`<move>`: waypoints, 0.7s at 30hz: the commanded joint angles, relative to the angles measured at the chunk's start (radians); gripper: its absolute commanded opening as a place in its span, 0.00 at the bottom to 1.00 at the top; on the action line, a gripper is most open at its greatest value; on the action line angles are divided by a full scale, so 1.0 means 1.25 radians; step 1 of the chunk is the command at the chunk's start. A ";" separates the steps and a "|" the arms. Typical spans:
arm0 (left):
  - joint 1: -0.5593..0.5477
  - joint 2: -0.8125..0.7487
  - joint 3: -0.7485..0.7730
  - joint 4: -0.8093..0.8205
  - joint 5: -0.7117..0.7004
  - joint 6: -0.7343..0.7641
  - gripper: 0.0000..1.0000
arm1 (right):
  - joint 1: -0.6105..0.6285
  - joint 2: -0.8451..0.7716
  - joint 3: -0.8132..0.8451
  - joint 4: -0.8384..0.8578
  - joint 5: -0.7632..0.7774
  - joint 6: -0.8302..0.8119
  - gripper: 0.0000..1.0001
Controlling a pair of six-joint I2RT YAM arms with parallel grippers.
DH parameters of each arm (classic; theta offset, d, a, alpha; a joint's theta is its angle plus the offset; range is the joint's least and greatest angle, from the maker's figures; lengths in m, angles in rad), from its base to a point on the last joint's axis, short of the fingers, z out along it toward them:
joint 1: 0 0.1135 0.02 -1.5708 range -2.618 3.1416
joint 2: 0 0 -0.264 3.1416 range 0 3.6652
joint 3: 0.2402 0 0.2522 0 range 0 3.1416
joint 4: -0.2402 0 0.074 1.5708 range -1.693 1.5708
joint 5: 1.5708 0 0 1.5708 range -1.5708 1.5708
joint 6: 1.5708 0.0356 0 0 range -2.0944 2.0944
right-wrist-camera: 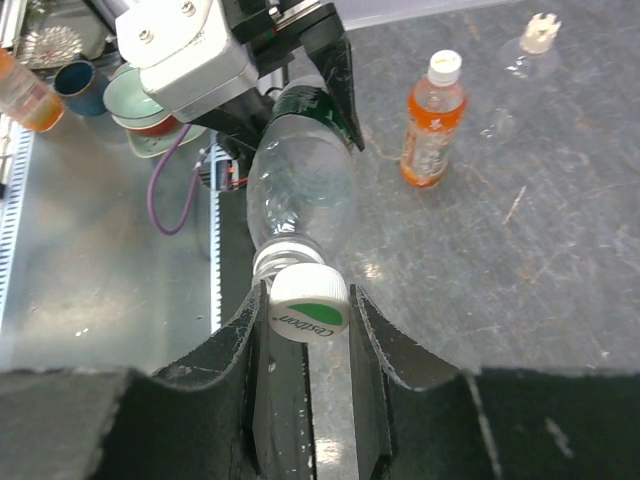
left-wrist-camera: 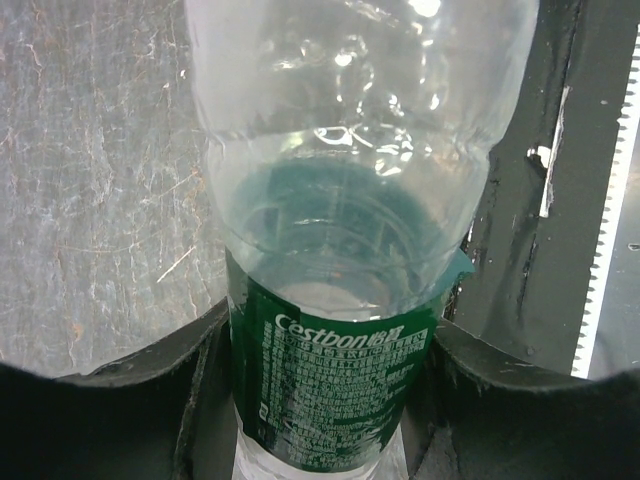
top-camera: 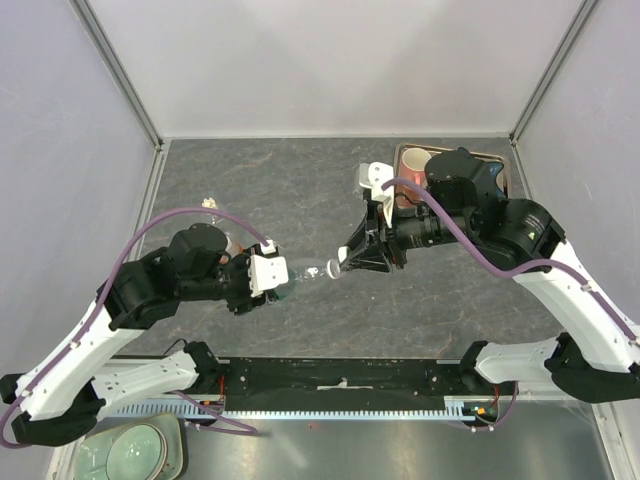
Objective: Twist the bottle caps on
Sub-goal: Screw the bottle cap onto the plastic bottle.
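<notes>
Three bottles [right-wrist-camera: 300, 190] [right-wrist-camera: 430, 130] [right-wrist-camera: 528, 58], three white caps [right-wrist-camera: 309, 303] [right-wrist-camera: 444, 66] [right-wrist-camera: 541, 30], one pink mug [top-camera: 415, 160]

1. L arm [top-camera: 130, 300] ran from near-left edge up & inward, elbow bent, wrist pointing right.
2. L gripper [top-camera: 283, 288] was clamped on bottle [top-camera: 300, 278] at label end, one finger each side; bottle was tilted, neck up & twd R arm.
3. R arm [top-camera: 560, 270] rose from near-right edge, then folded back left; wrist aimed left.
4. R gripper [top-camera: 348, 264] pinched cap [top-camera: 334, 268] betw. fingertips, cap right at bottle mouth.
5. Grippers faced each other, close.
</notes>
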 commanded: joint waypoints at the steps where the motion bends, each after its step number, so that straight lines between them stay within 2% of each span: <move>1: 0.011 -0.004 0.037 0.033 0.031 0.000 0.50 | 0.002 -0.032 0.014 0.042 0.062 -0.015 0.19; 8: 0.019 -0.007 0.035 0.035 0.040 0.000 0.50 | 0.004 -0.017 -0.002 0.002 -0.031 -0.012 0.22; 21: 0.027 -0.001 0.046 0.033 0.059 -0.006 0.50 | 0.043 0.013 -0.003 0.014 -0.032 -0.010 0.26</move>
